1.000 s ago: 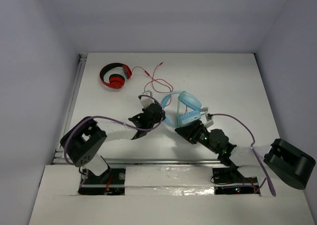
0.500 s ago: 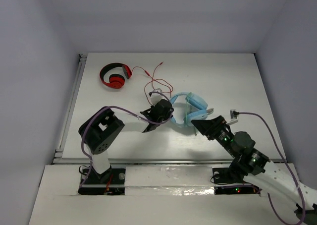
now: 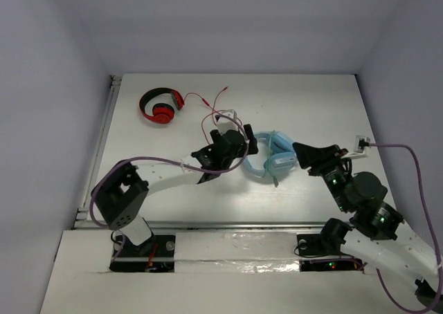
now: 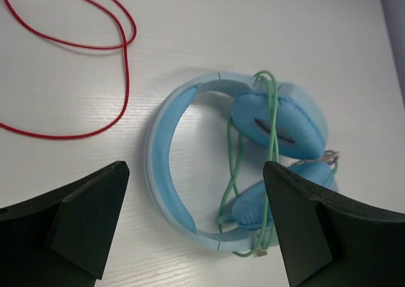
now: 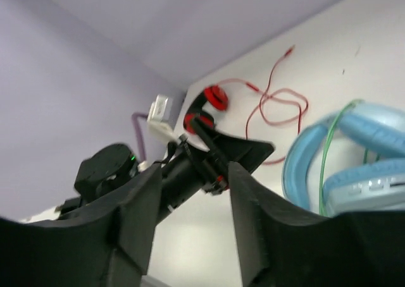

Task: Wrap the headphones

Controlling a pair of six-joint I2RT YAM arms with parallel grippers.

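The light blue headphones [image 3: 268,160] lie flat on the white table, ear cups folded inward. Their thin green cable [image 4: 273,116] is looped round the two cups, and its plug end shows by the lower cup. My left gripper [image 3: 242,146] hovers just left of them, wide open, fingers [image 4: 95,224] straddling the headband [image 4: 166,173] without touching it. My right gripper [image 3: 302,152] stands just right of the cups, open with nothing between its fingers [image 5: 253,224]. In the right wrist view the headphones [image 5: 354,154] sit at the right edge.
Smaller red-and-black headphones [image 3: 160,106] lie at the far left of the table. Their red cable [image 3: 216,113] curls toward the middle, and its loops [image 4: 120,59] pass close behind my left gripper. A metal rail [image 3: 104,141] runs along the table's left edge; walls enclose three sides.
My left gripper went from shut to wide open and let go of the headphones, which now lie flat. The right gripper has drawn back to the right of them.
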